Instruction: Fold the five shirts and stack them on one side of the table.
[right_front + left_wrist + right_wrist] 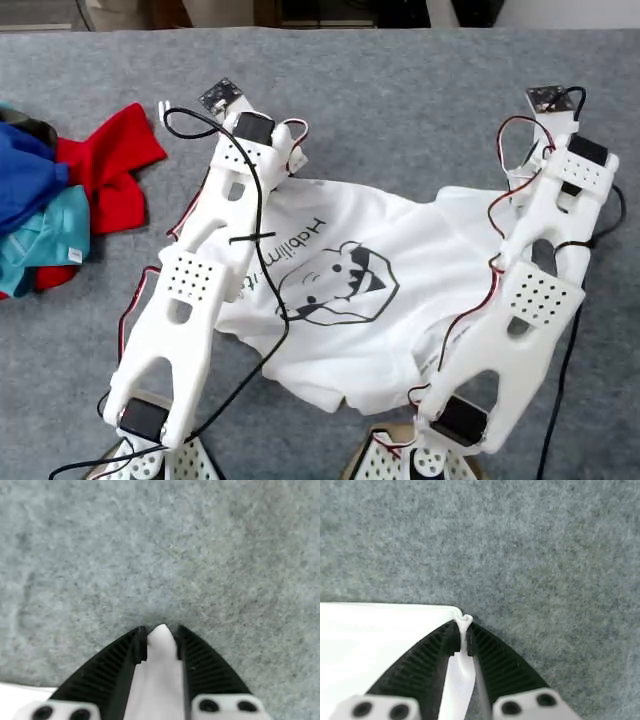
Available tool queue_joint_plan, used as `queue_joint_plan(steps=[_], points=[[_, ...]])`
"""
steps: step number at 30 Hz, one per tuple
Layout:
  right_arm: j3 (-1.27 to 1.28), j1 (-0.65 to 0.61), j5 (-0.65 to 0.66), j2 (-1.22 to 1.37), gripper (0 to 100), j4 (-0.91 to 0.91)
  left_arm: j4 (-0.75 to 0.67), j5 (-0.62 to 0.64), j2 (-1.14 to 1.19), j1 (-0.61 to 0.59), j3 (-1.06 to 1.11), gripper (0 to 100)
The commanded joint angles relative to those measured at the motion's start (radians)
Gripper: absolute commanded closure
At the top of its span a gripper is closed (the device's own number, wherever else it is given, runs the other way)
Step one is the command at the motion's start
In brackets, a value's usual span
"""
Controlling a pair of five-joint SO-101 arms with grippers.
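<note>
Shirt tally on grey table [400, 90]: white shirt [350, 330] spread print-up at centre, rumpled along its 6 o'clock hem. Left gripper [161, 630] sits at the shirt's 11 o'clock corner, jaws closing on a pinch of white cloth. Right gripper [465, 620] sits at the 2 o'clock corner, jaws clamped on a thin fold of the edge. Both arms lie over the shirt's flanks. Heap at the table's 9 o'clock, well apart: red shirt [110, 170], blue shirt [25, 175], teal shirt [45, 240], unfolded and overlapping.
</note>
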Motion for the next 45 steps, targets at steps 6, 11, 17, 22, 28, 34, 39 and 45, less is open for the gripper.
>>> queue_joint_plan(steps=[6,11,17,22,28,34,39,45], points=[[-0.042,0.005,0.005,-0.007,99.7,-0.018,0.018,-0.084,-0.010,0.058,-0.098,98],[-0.045,0.010,-0.003,-0.015,99.7,-0.005,0.094,-0.166,-0.010,0.055,-0.330,98],[-0.249,-0.016,-0.003,-0.091,99.7,0.190,0.164,-0.262,-0.200,-0.026,-0.316,98],[-0.642,-0.061,-0.051,-0.226,99.7,0.373,0.163,-0.367,-0.404,-0.124,-0.318,98],[-0.891,-0.101,-0.133,-0.426,99.7,0.405,0.193,-0.494,-0.668,-0.198,-0.316,98],[-0.866,-0.097,-0.229,-0.716,99.7,0.344,0.247,-0.614,-0.926,-0.213,-0.316,98],[-0.860,-0.097,-0.270,-0.898,99.7,0.259,0.250,-0.677,-1.112,-0.215,-0.316,98],[-0.858,-0.101,-0.270,-1.067,99.7,0.178,0.267,-0.775,-1.323,-0.241,-0.304,98]])
